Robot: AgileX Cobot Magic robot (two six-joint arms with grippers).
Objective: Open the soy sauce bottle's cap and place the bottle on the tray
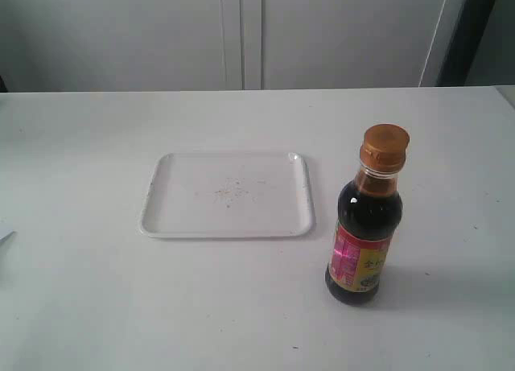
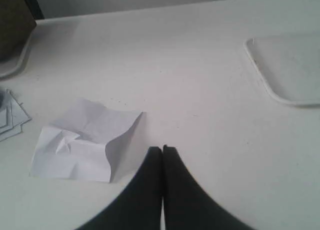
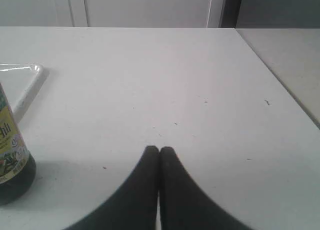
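The soy sauce bottle [image 1: 364, 226] stands upright beside the tray [image 1: 161, 223], nearest the right gripper [image 3: 159, 149]; both grippers are clenched, the left gripper [image 2: 162, 149] included.

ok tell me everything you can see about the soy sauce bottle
The soy sauce bottle is small, of clear glass, filled with dark brown-black liquid up to its narrow neck. A pink, red and yellow label wraps its lower body. A golden-brown cap sits closed on top. It stands upright on the white table, just right of the white tray and not touching it. No gripper touches it; the right wrist view catches only its lower edge, off to one side of the shut right gripper.
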